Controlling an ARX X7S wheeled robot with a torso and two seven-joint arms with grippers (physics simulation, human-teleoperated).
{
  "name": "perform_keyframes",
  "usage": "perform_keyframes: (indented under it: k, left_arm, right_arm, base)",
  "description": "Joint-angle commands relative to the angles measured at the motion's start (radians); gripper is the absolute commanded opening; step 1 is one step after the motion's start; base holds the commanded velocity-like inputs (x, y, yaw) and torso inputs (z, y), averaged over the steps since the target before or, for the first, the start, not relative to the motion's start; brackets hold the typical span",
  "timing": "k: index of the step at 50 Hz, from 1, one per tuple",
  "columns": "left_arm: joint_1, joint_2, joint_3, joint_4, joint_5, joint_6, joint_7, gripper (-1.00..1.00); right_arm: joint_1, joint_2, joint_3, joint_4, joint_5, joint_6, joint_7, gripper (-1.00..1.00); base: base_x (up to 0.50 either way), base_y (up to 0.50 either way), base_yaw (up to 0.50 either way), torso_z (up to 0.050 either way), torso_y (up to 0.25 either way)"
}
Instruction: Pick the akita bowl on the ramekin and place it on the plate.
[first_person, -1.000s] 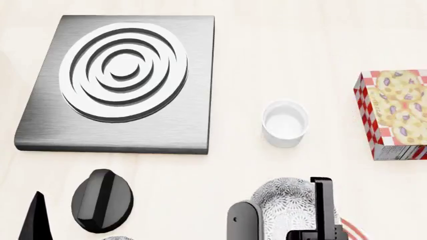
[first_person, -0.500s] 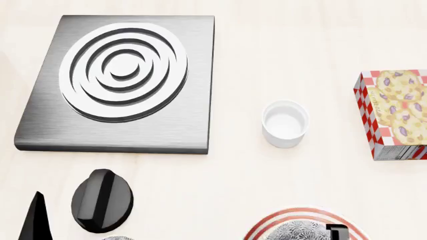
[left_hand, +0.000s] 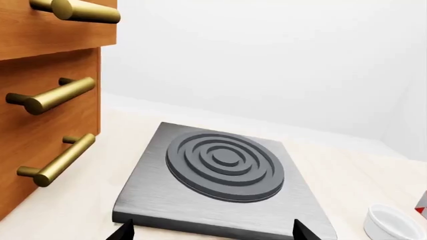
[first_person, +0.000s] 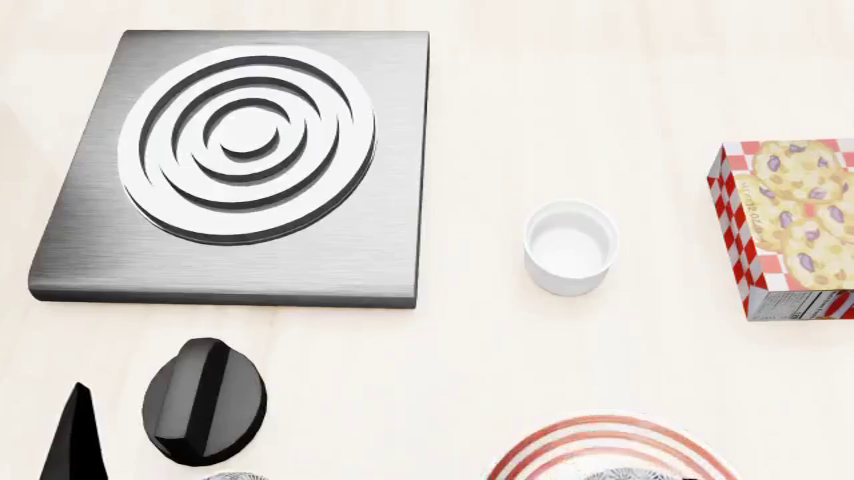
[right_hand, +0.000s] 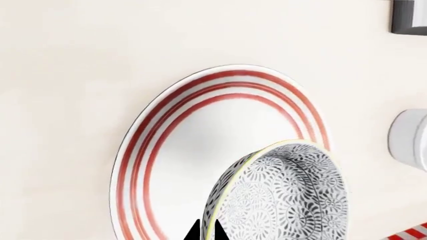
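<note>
**Akita bowl held over the plate**

One pale counter carries everything. Largest on it is one brushed-metal hob plate with concentric rings, toward the far left corner; beside it in the left wrist view stand wooden drawers with three brass handles. One plate, white with red rings, lies at the near edge, only its far rim showing in the head view. One patterned box sits at the right edge. One black knob lies near the hob plate's near edge. One akita bowl hangs tilted over the plate's inner face, its rim pinched between the right gripper jaws, closed thin on it. One ramekin stands empty mid-counter, well apart from the plate. The left gripper jaws are spread wide, gripping nothing.
</note>
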Motion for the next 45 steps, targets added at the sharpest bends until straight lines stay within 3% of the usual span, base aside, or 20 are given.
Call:
perform_keyframes:
  k: [1, 45]
  left_arm:
    - [-0.002, -0.002, 0.004, -0.004, 0.000, 0.003, -0.002, 1.00]
    - [0.001, -0.011, 0.019, -0.005, 0.004, 0.013, -0.012, 1.00]
  right_arm:
    - [-0.044, -0.016, 0.041, 0.002, -0.018, -0.025, 0.015, -1.00]
    - [-0.144, -0.043, 0.190, 0.167, 0.217, -0.151, 0.273, -1.00]
  base:
    - [0.00, 0.00, 0.00, 0.000, 0.000]
    - [0.00, 0.00, 0.00, 0.000, 0.000]
